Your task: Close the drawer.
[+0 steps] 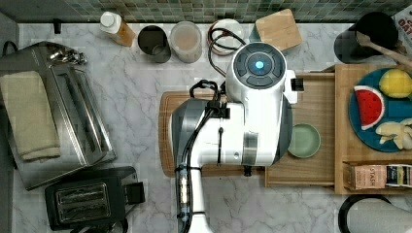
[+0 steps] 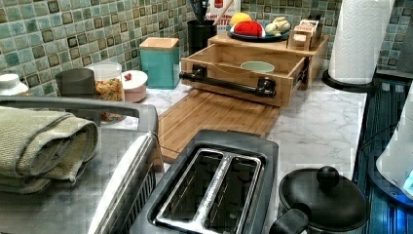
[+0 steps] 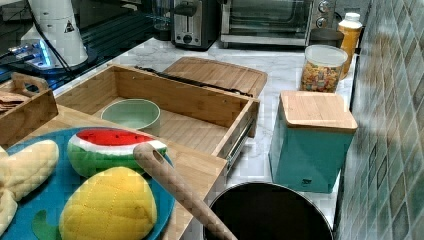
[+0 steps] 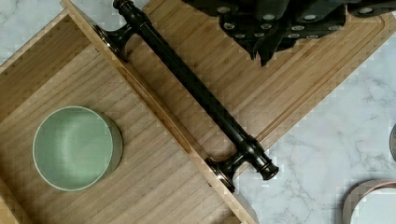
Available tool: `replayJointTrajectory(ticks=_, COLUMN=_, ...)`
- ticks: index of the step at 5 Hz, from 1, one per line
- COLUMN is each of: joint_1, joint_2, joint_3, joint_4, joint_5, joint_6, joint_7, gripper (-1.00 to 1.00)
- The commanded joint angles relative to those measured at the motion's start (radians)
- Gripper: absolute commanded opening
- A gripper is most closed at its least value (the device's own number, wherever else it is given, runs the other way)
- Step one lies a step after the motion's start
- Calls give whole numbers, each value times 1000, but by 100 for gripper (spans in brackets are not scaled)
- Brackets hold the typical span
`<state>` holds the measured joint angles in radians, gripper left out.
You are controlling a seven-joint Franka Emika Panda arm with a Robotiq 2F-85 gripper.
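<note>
The light-wood drawer (image 1: 318, 104) (image 2: 234, 93) (image 3: 185, 102) (image 4: 154, 177) stands pulled out from under a wooden shelf. Its long black bar handle (image 2: 229, 84) (image 4: 196, 95) runs across the front, over the edge of a wooden cutting board (image 1: 165, 126) (image 2: 214, 114) (image 4: 289, 88). A green bowl (image 1: 303, 141) (image 2: 257, 67) (image 3: 131, 114) (image 4: 72, 147) sits inside the drawer. In the wrist view my gripper (image 4: 266, 52) hovers above the cutting board, apart from the handle, with its fingers together and holding nothing. In the top view my white arm (image 1: 243, 121) covers the drawer's front.
A teal wood-lidded box (image 1: 278, 29) (image 2: 159, 62) (image 3: 310, 145) stands beside the drawer by the tiled wall. The shelf above it carries a blue plate (image 1: 388, 119) of toy food. A toaster (image 1: 85, 199) (image 2: 214, 185), a toaster oven (image 1: 53, 116) and jars (image 1: 185, 41) stand around the marble counter.
</note>
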<state>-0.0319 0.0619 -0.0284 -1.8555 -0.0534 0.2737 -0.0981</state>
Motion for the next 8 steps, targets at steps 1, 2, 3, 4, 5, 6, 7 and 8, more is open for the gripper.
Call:
replayJointTrajectory(ticks=1, joint_1=0, joint_2=8, joint_3=0, joint_4=-1, joint_5=-7, joint_6=0, joint_7=0, gripper=-100)
replayJointTrajectory(ticks=2, joint_1=-4, joint_2=-18, joint_3=2, joint_4=-67, joint_5=-9, joint_6=83, joint_7=-126, gripper=-100)
replayJointTrajectory(ticks=3, joint_1=2, joint_2=-50, joint_3=12, joint_4=-146, joint_5=15, joint_6=188, joint_7=-281, gripper=-100)
replayJointTrajectory(ticks=4, joint_1=21, joint_2=-46, joint_3=34, joint_4=-153, joint_5=62, joint_6=194, joint_7=-363, gripper=-100)
replayJointTrajectory(ticks=5, joint_1=65, joint_2=-53, joint_3=69, joint_4=-178, joint_5=-37, joint_6=203, joint_7=-321, gripper=-100)
replayJointTrajectory(ticks=6, joint_1=86, joint_2=-81, joint_3=77, joint_4=-259, joint_5=-78, joint_6=297, joint_7=-384, gripper=-100)
replayJointTrajectory(ticks=7, joint_1=74, joint_2=-40, joint_3=96, joint_4=-239, joint_5=-128, joint_6=284, joint_7=-478, gripper=-100)
replayJointTrajectory(ticks=8, joint_1=73, joint_2=2, joint_3=77, joint_4=-252, joint_5=-133, joint_6=315, joint_7=-576, gripper=-100)
